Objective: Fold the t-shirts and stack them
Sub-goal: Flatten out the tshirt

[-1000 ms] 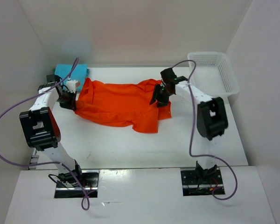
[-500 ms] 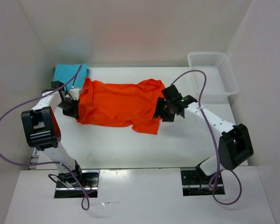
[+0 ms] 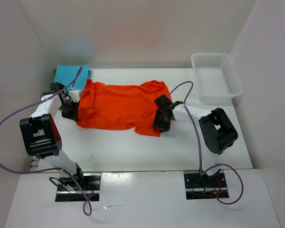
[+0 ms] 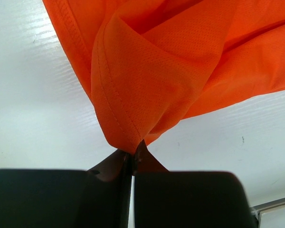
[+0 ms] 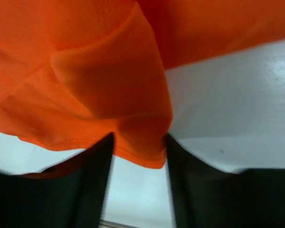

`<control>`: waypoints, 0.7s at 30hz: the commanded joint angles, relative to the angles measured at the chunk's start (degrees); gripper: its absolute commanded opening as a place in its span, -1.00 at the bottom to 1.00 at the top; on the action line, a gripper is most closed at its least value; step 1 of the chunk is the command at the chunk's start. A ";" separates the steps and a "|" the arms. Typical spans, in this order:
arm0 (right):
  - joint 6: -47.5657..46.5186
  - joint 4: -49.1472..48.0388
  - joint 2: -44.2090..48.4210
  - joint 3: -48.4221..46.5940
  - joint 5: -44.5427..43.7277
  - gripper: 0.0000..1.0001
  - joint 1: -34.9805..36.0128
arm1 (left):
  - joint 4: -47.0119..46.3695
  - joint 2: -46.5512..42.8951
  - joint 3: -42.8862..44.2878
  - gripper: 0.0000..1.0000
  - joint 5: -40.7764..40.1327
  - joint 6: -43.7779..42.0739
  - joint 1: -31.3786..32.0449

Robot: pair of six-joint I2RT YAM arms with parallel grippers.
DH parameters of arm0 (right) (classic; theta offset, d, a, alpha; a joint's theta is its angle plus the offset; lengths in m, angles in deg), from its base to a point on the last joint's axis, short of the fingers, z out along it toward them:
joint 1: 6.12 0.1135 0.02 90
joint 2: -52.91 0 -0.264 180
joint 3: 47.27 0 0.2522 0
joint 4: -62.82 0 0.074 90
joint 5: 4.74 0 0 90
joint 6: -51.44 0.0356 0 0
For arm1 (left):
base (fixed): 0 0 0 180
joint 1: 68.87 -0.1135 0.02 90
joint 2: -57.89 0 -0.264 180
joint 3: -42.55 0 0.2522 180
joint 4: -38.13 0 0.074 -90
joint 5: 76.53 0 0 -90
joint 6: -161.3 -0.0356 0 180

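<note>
Left pincer is clamped on the left hem of the orange-red t-shirt, which we see spread across the far middle of the table. Right pincer has its jaws apart around the shirt's right edge, and we cannot tell if they grip; the turquoise t-shirt lies at the far left corner

white mesh basket, far-right corner, white table
</note>
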 commanded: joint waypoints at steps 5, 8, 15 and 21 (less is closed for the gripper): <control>1.02 -3.91 -2.33 4.21 3.22 -0.36 0.58 | 0.46 -2.29 -0.63 -1.00 -2.37 0.49 -0.54; 1.02 -4.44 -2.33 4.83 4.36 -1.00 1.10 | 0.46 -2.29 -0.63 -1.00 -1.68 0.49 -0.54; -8.89 2.03 -3.20 -13.61 1.75 -1.00 -7.75 | 3.52 4.11 11.80 -1.00 5.70 0.49 0.16; -17.70 25.68 -8.65 -66.08 -15.56 -1.00 -13.40 | 8.20 12.12 55.06 -1.00 18.02 9.09 0.69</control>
